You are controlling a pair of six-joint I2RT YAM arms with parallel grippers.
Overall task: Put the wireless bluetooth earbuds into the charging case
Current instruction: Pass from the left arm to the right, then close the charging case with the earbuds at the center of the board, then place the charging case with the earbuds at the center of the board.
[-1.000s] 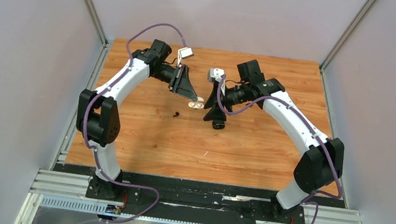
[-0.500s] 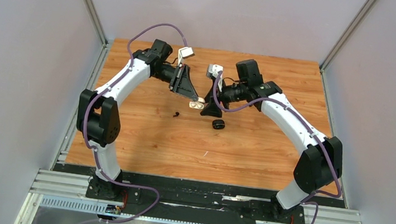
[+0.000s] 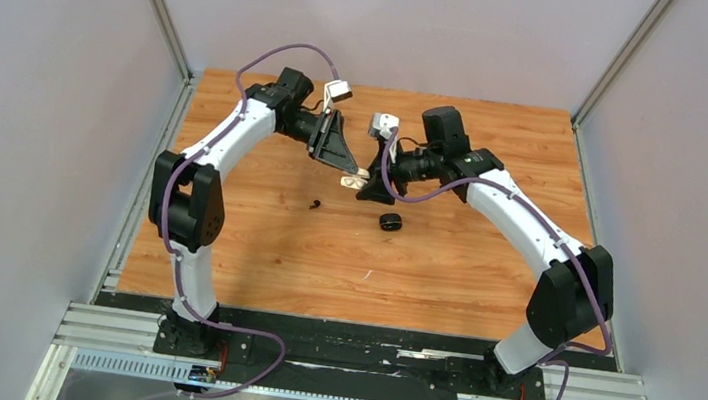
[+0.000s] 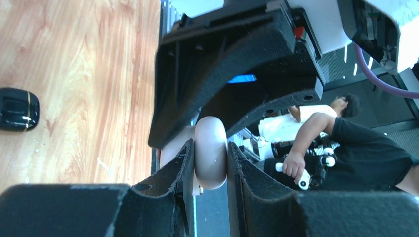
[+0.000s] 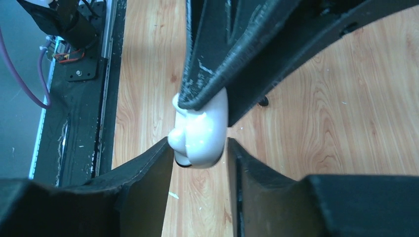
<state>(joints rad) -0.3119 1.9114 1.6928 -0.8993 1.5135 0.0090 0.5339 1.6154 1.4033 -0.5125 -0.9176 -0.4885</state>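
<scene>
Meeting above the middle of the desk (image 3: 254, 249), the left arm (image 3: 236, 136) and right arm (image 3: 519, 214) bring their tools together over one small object.

1. The left pincer (image 4: 210, 148) is clenched on the white case (image 5: 202, 123), gripping its two flat sides and holding it off the desk.
2. The right pincer (image 5: 200, 148) brackets the lower end of the same case. Its jaws stand just beside the shell on either side. Whether they press on it cannot be told.
3. The black case (image 3: 390, 221) lies on the desk, near and below the pincers.
4. One black earbud (image 3: 315, 204) lies loose on the desk, left of the black case and apart from both cases. No other earbud can be made out, and neither pincer carries one.

Hazards, as judged:
- The shell is smooth and rounded. An off-centre squeeze by the right pincer may twist it in the left grip.
- If the left pincer releases before the right has firm hold, the case may drop and strike the black case or scatter the earbud.
- Opposed pulling by both arms may pop the case free.
</scene>
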